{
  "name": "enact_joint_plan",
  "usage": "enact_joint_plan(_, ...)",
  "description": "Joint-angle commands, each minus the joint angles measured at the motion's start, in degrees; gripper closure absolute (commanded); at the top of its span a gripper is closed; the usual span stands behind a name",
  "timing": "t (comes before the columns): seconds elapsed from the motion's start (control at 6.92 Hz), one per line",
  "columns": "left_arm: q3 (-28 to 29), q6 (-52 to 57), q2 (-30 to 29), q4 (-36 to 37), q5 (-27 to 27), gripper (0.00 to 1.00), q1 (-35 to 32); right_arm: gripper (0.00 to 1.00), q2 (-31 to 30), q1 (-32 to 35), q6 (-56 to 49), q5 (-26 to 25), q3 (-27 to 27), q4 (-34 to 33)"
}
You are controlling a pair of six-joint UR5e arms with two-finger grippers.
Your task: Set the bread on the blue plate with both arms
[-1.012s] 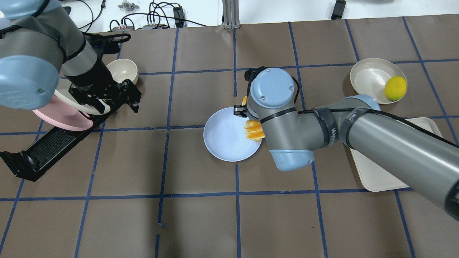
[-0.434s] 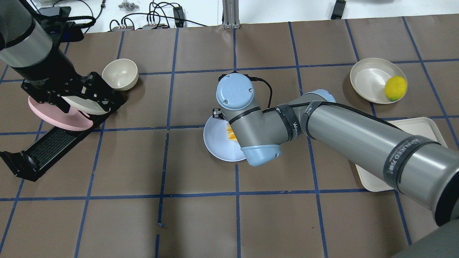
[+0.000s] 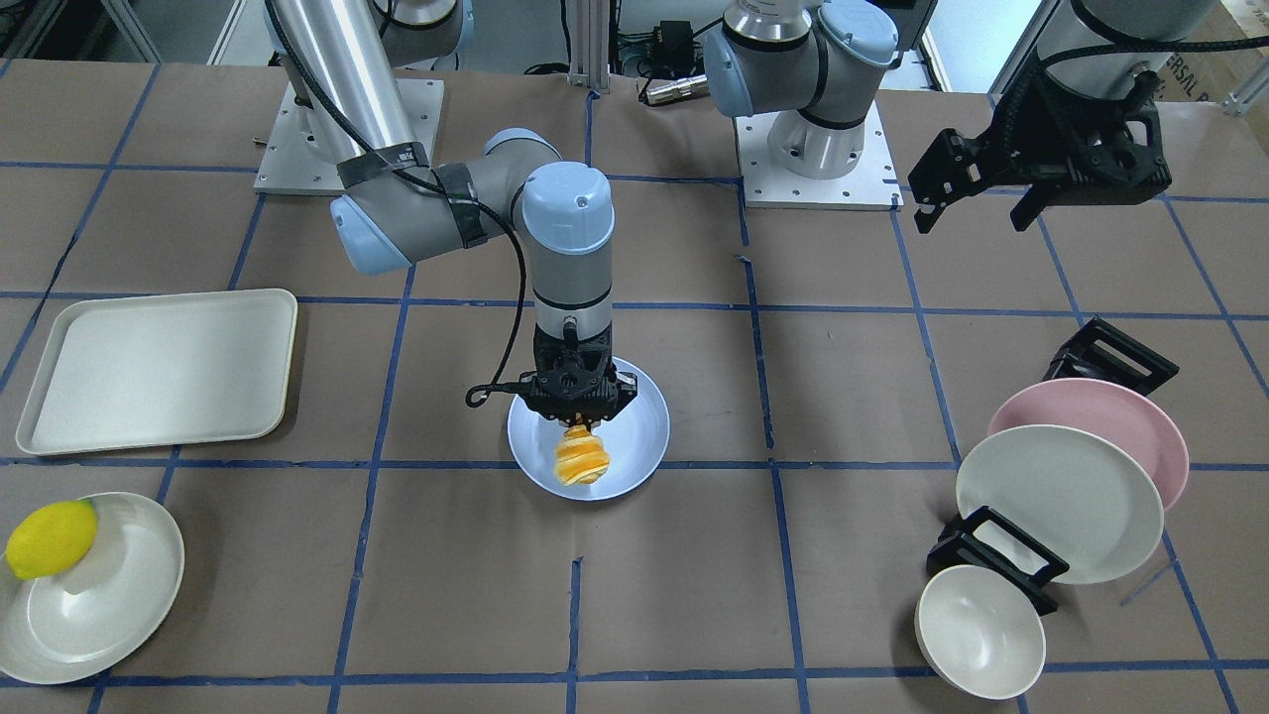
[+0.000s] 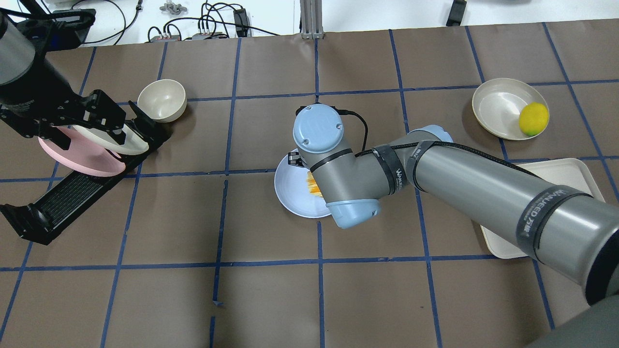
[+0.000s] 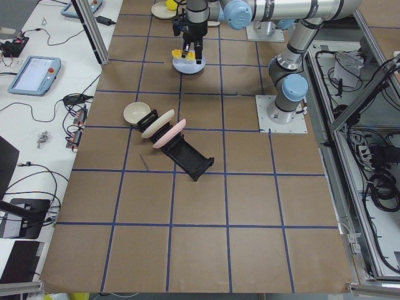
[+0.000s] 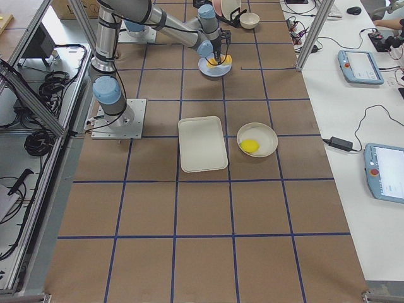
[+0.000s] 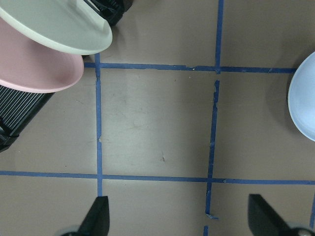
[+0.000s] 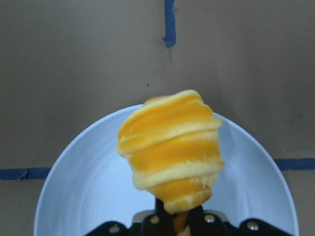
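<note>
My right gripper (image 3: 580,421) is shut on the bread (image 3: 582,456), an orange and cream striped roll. It holds the roll by one end, pointing down over the blue plate (image 3: 639,426). I cannot tell whether the bread touches the plate. The right wrist view shows the bread (image 8: 170,147) end-on above the plate (image 8: 74,191). From overhead only a sliver of bread (image 4: 313,186) shows beside the wrist, over the plate (image 4: 290,186). My left gripper (image 3: 977,213) is open and empty, raised near the dish rack, far from the plate.
A black dish rack (image 3: 1110,357) holds a pink plate (image 3: 1120,416) and a cream plate (image 3: 1061,501), with a cream bowl (image 3: 977,630) beside it. A cream tray (image 3: 159,367) and a cream plate (image 3: 109,595) with a lemon (image 3: 50,538) lie on my right side.
My right arm has carried the bread from the plate's edge to over its middle. My left gripper has pulled back toward the table's left edge.
</note>
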Motion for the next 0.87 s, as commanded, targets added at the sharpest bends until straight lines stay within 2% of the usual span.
enact_joint_plan(0.0, 0.8, -0.5, 0.3, -0.5, -4.6, 0.0, 0.1, 0.0, -0.1, 0.0, 0.1, 0.2, -0.3, 0.5)
enact_joint_plan(0.14, 0.5, -2.9, 0.3, -0.4, -8.8, 0.0, 0.0, 0.0, -0.1, -0.1, 0.2, 0.3, 0.0, 0.6)
enact_joint_plan(0.58, -0.8, -1.7, 1.2, -0.5, -7.9, 0.0, -0.1, 0.0, -2.5, -0.4, 0.4, 0.2, -0.1, 1.9)
enact_joint_plan(0.72, -0.9, -3.6, 1.3, 0.2, -8.1, 0.0, -1.4, 0.0, -6.4, -2.0, -0.2, 0.2, -1.9, 11.0)
